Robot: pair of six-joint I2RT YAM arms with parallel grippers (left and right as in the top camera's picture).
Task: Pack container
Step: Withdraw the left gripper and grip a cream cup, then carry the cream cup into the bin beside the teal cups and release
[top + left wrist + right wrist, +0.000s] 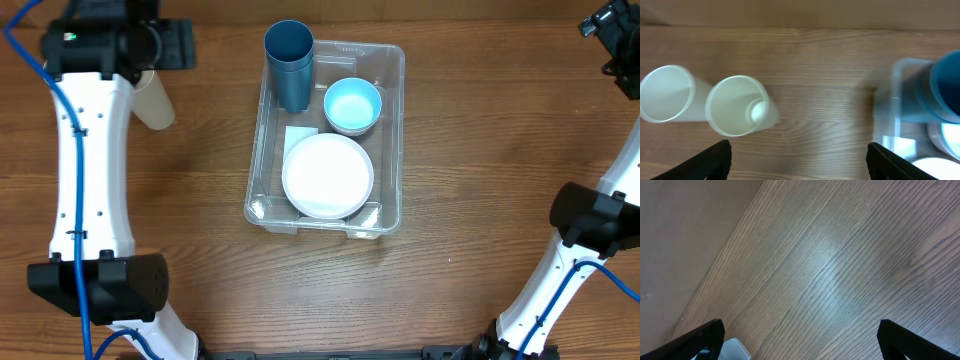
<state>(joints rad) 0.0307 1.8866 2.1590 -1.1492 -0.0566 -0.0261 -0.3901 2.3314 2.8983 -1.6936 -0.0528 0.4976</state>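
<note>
Left gripper [801, 164] hangs wide open, gripping nothing, by two cloudy cups [737, 106] standing upright on the table [200, 200]. Right gripper [805, 344] is spread open too. Container [393, 150] sits mid-table with a blue cup [290, 70], pale bowl [352, 105] and white plate [327, 177] inside.

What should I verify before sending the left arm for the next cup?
1. Left end effector open and empty: ok.
2. Two pale cups on the table outside the container, standing upright: ok.
3. A cup lined up between the left fingers: not ok; both sit left of centre in the wrist view.
4. Room in the container beside the dark blue cup, light blue bowl and white plate: cannot tell.
5. Right end effector open, over bare table, out of the way: ok.
</note>
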